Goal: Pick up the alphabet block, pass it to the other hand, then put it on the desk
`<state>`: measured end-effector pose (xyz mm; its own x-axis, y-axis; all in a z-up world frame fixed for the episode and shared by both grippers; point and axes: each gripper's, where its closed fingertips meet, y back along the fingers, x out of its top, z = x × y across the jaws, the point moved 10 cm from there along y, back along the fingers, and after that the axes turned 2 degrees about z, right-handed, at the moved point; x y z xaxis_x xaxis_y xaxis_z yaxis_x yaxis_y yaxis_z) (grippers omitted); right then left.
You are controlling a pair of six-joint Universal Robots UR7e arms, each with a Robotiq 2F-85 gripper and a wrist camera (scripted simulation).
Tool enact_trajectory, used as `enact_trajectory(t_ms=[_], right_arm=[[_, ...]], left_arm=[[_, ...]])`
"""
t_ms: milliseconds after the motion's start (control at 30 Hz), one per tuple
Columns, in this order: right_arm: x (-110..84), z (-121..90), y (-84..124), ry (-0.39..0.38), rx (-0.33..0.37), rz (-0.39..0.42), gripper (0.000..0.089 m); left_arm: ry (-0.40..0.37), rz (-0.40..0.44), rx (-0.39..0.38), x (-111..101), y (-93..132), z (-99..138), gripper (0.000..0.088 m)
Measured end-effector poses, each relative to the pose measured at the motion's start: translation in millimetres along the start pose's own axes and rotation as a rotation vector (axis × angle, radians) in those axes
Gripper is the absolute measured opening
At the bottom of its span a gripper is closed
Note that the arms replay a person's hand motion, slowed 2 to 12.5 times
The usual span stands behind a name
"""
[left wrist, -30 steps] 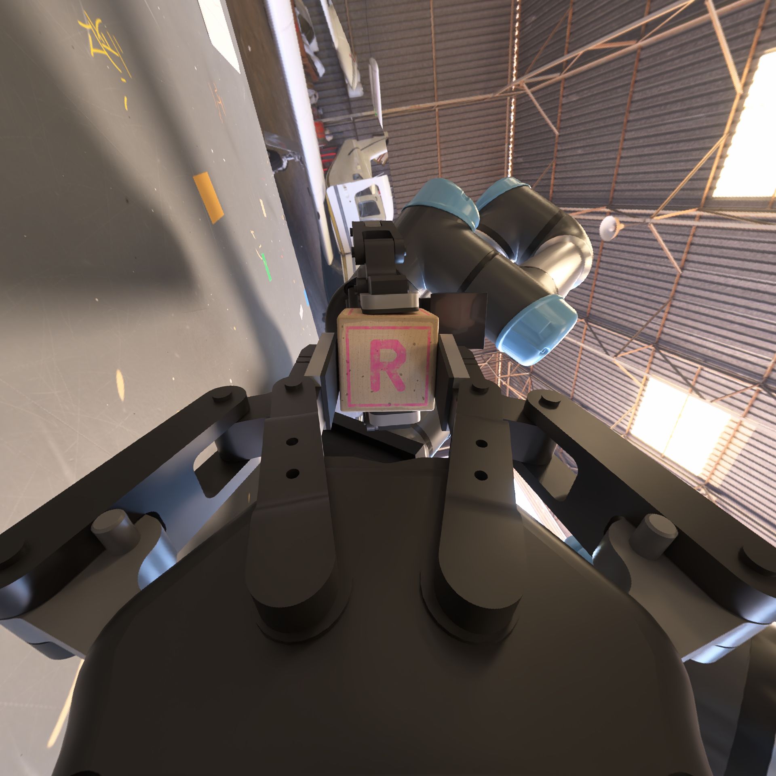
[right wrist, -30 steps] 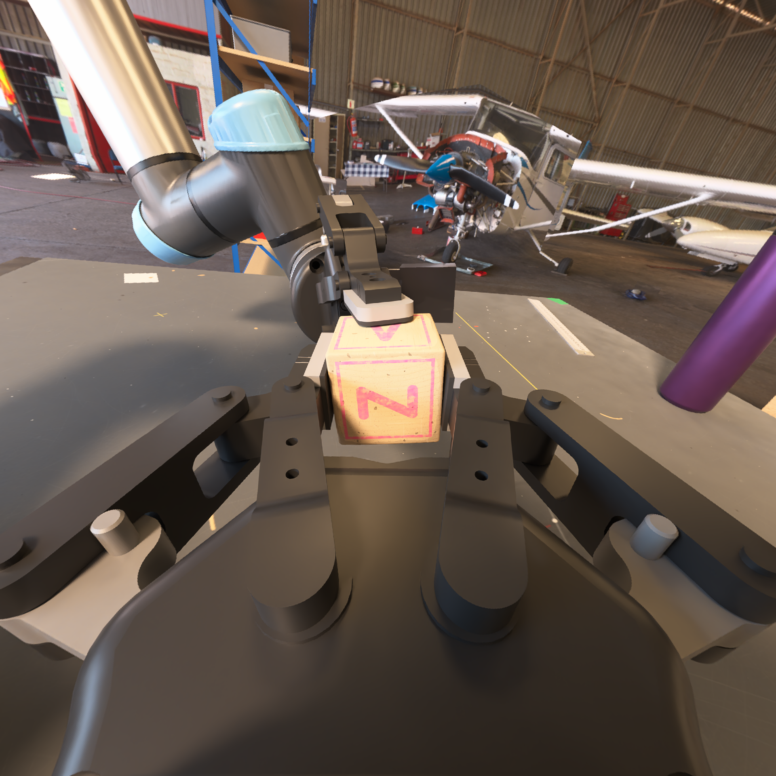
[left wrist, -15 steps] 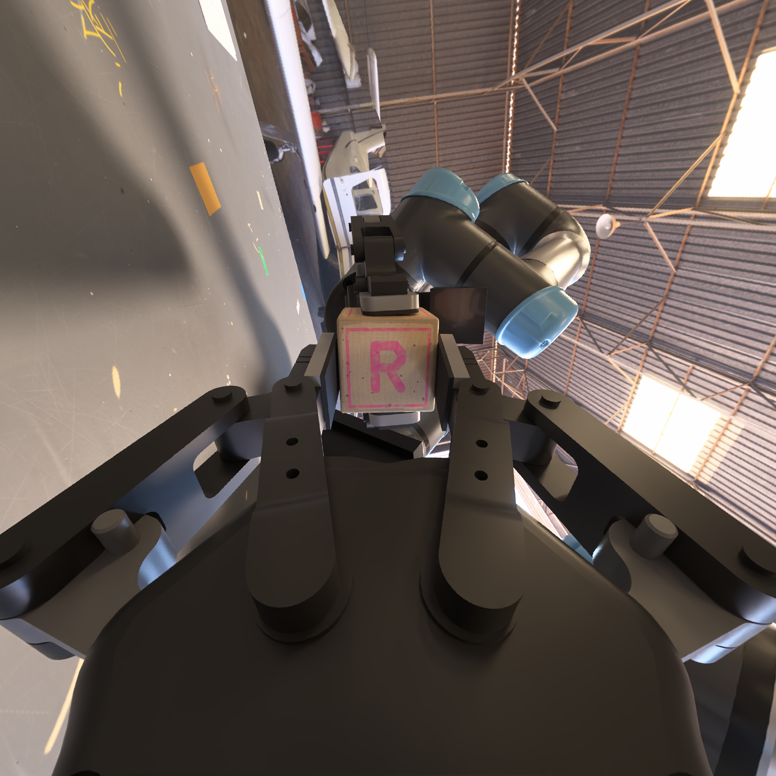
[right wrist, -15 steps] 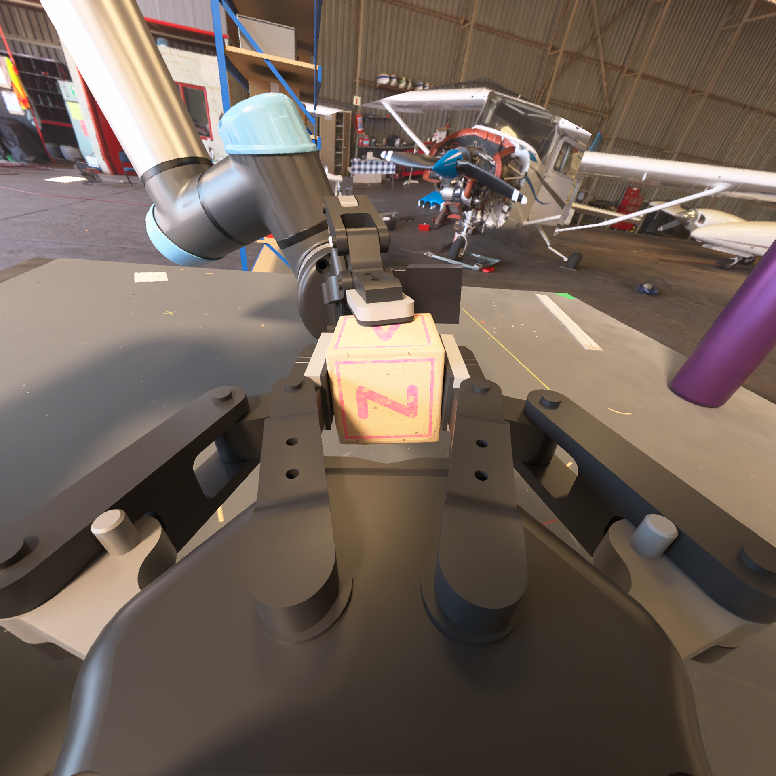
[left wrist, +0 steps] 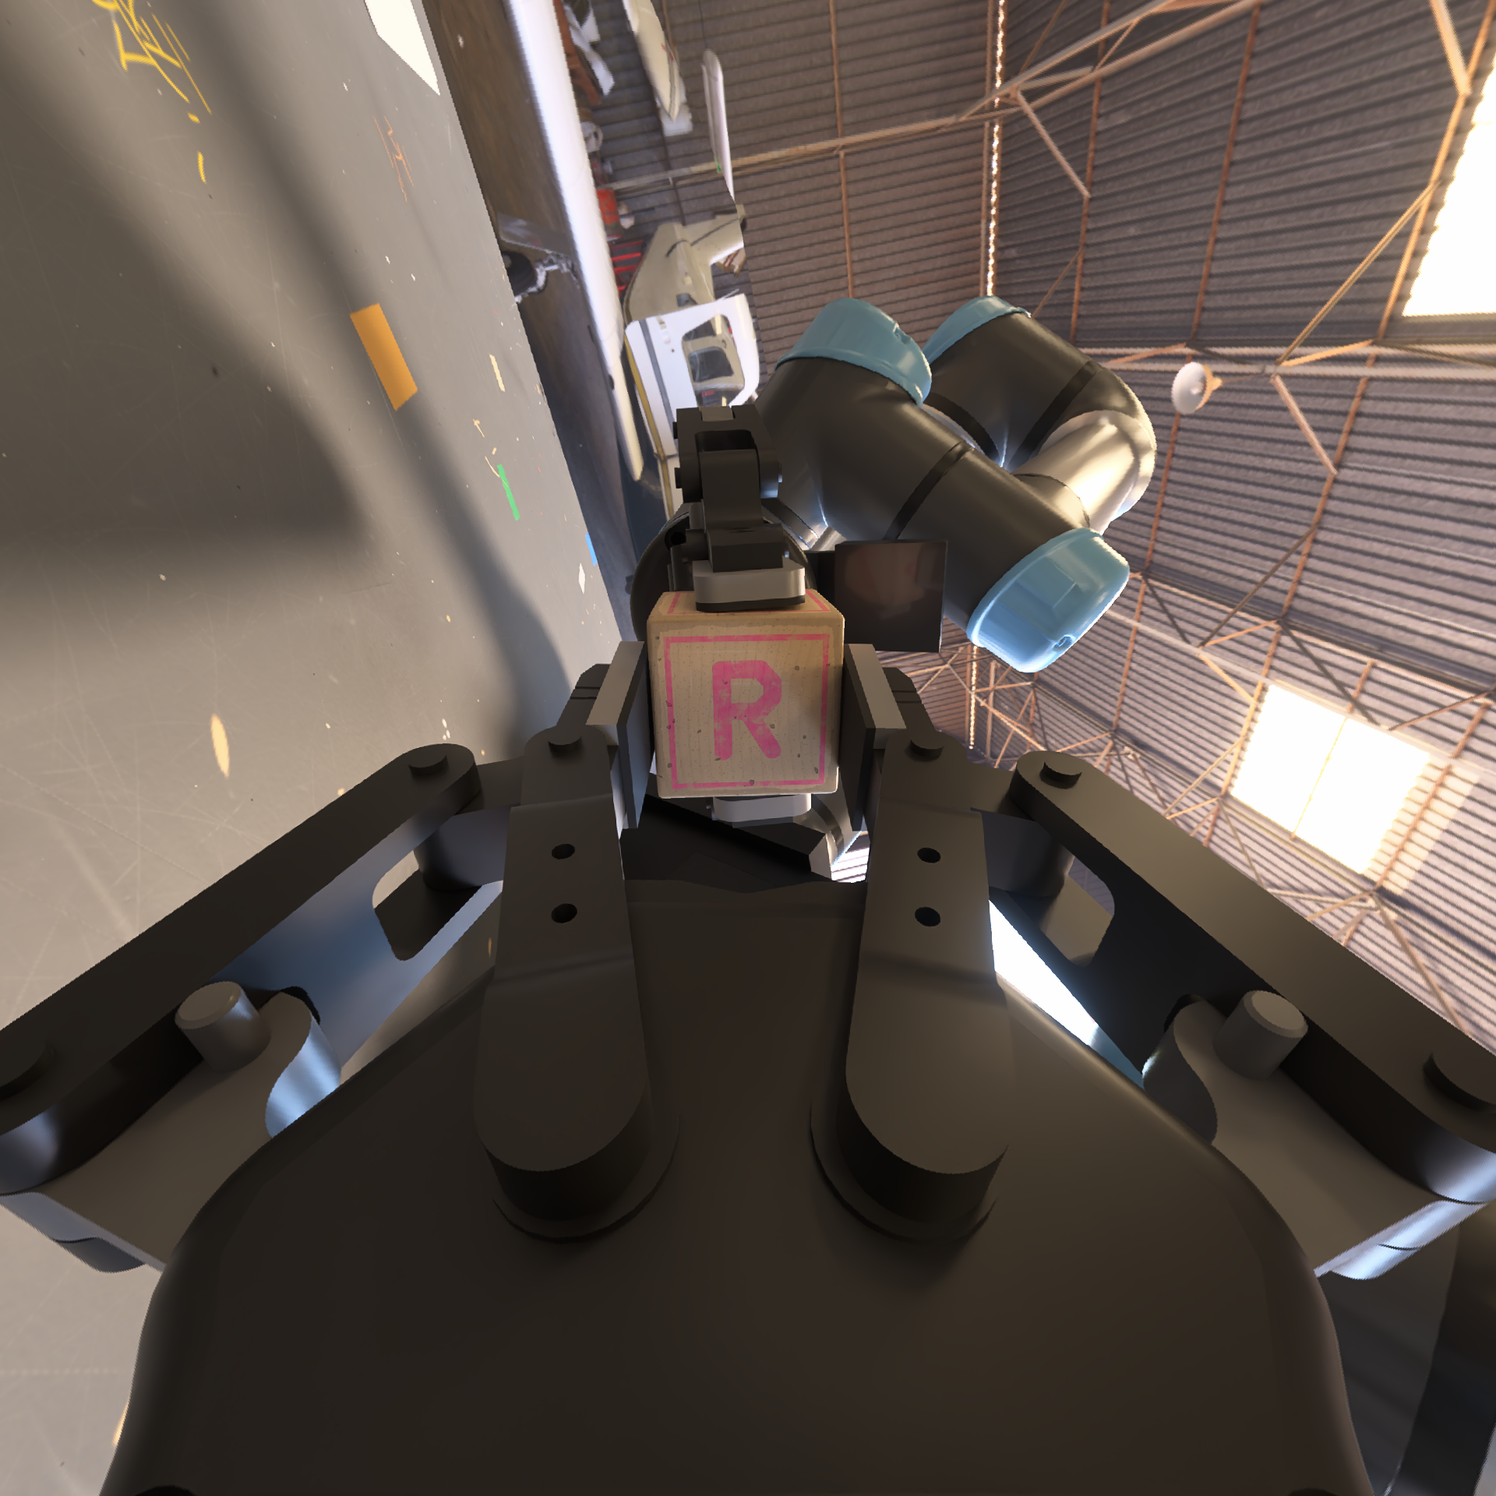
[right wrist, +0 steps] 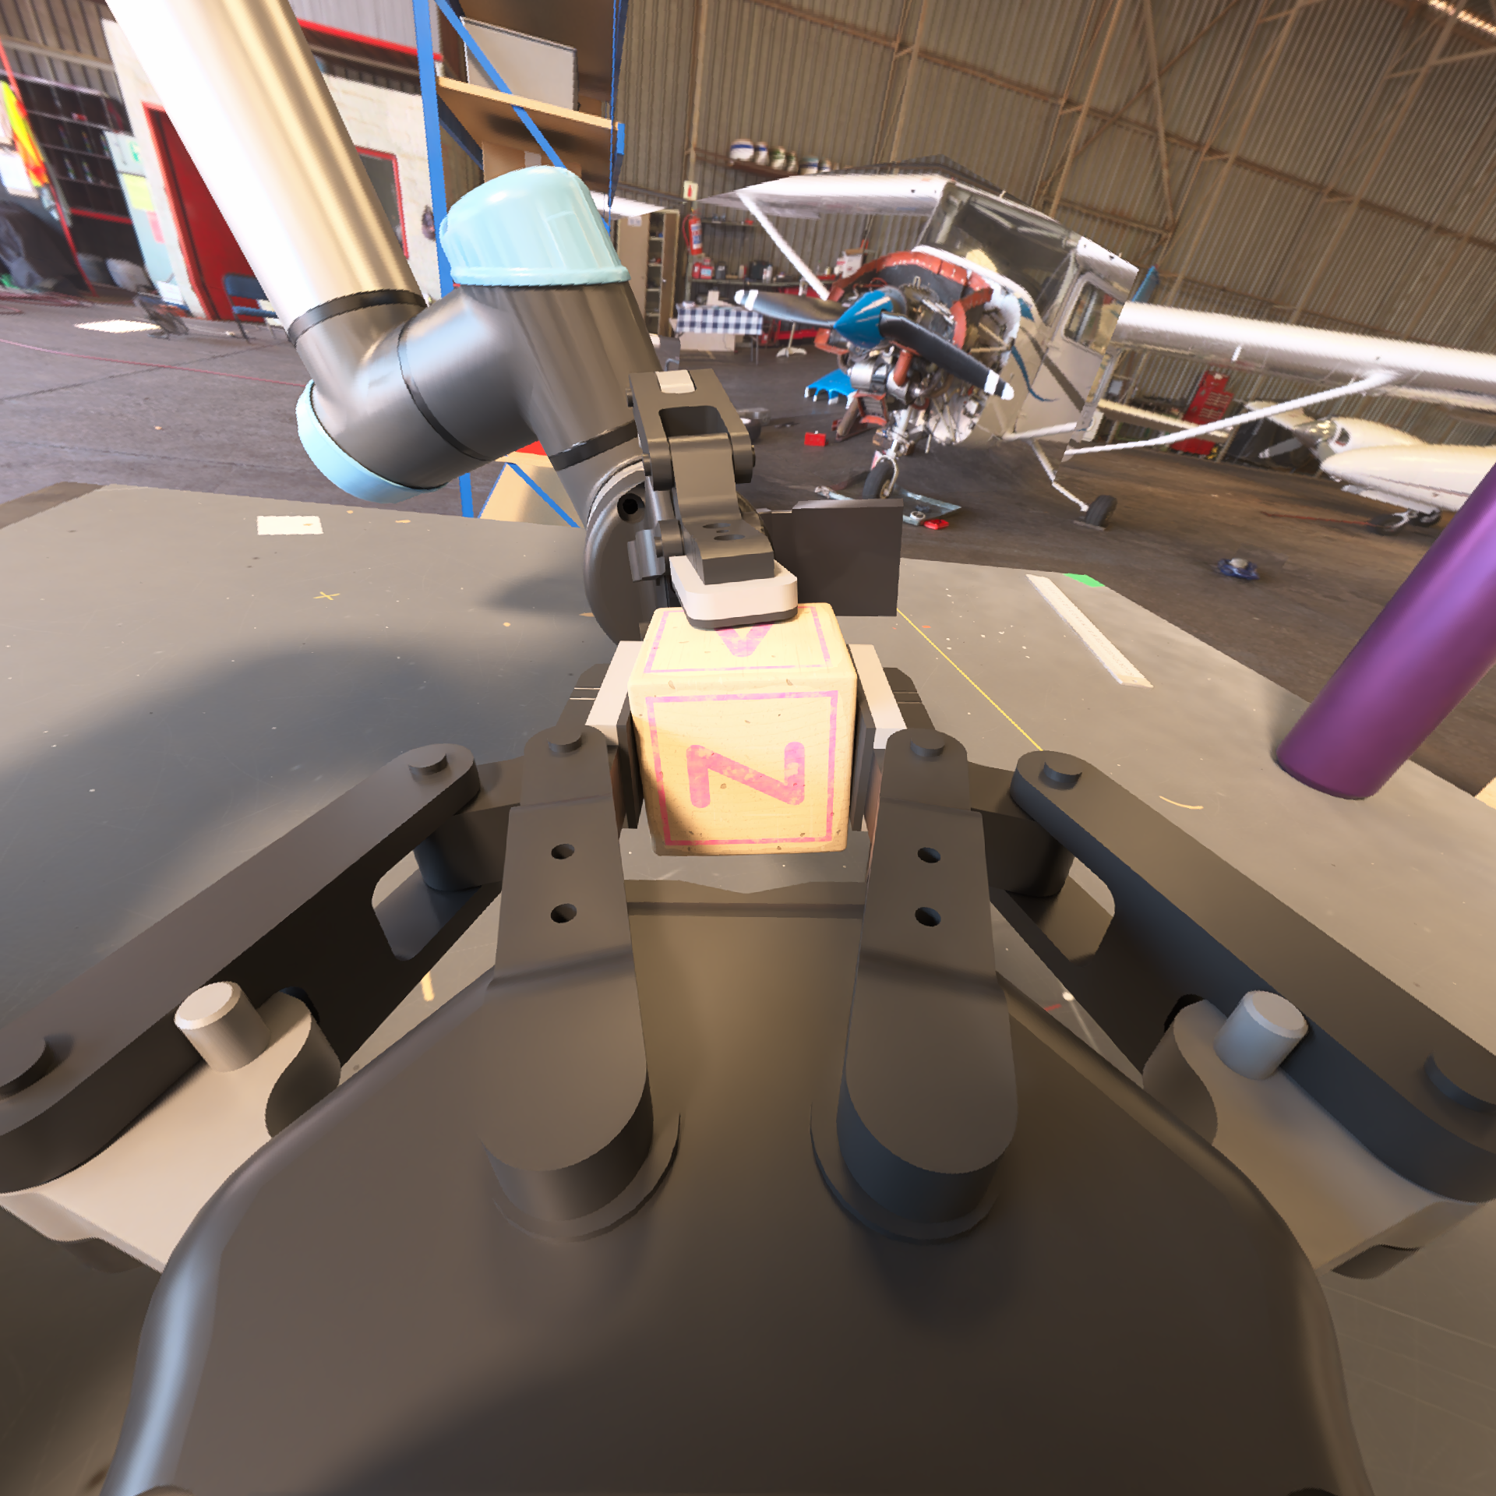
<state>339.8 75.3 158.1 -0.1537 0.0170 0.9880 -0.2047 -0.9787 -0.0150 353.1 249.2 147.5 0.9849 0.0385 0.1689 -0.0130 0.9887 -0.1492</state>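
The wooden alphabet block (left wrist: 745, 712) with pink letters is held in the air between both grippers. In the left wrist view my left gripper (left wrist: 741, 696) is shut on its left and right faces. The right gripper's fingers (left wrist: 749, 587) press its top and bottom there. In the right wrist view my right gripper (right wrist: 745, 704) is shut on the sides of the block (right wrist: 741, 769). A left gripper finger (right wrist: 733, 591) lies on the block's top. The grey desk (right wrist: 243, 688) lies below.
A purple post (right wrist: 1392, 648) stands on the desk at the right. The left arm's elbow (right wrist: 486, 348) rises behind the block. In the left wrist view the desk (left wrist: 202, 567) fills the left side and the right arm (left wrist: 971, 453) is behind the block.
Both grippers keep the same hold on the block. The background has shifted slightly in both views, so the two arms have moved a little together.
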Motion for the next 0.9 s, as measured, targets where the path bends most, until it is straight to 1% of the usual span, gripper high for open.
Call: enact_trajectory(t_ms=[67, 100, 133, 200, 267, 400, 667, 900], right_arm=[[1.3, 0, 1, 0.003, -0.003, -0.001, 0.0394], [1.9, 0, 1, 0.005, -0.005, -0.002, 0.0394], [2.3, 0, 2, 0.005, -0.009, -0.005, 0.0394], [3.7, 1, 4, 0.004, -0.014, -0.008, 0.0394], [5.6, 1, 6, 0.002, -0.018, -0.009, 0.0394], [10.6, 3, 11, -0.006, -0.027, -0.012, 0.0394], [21.6, 9, 22, -0.027, -0.069, -0.024, 0.0394], [31.8, 14, 34, -0.047, -0.11, -0.028, 0.0394]], left_arm=[[-0.015, -0.002, 0.004, 0, 0, 2, 0.0393], [-0.025, -0.002, 0.008, 0, 0, 3, 0.0412], [-0.035, -0.001, 0.013, 1, 1, 3, 0.0486], [-0.059, 0.003, 0.026, 2, 3, 5, 0.057], [-0.084, 0.008, 0.04, 2, 4, 7, 0.0631], [-0.146, 0.021, 0.07, 4, 8, 13, 0.0716], [-0.299, 0.057, 0.146, 5, 16, 26, 0.0758], [-0.463, 0.098, 0.253, 2, 24, 34, 0.0807]])
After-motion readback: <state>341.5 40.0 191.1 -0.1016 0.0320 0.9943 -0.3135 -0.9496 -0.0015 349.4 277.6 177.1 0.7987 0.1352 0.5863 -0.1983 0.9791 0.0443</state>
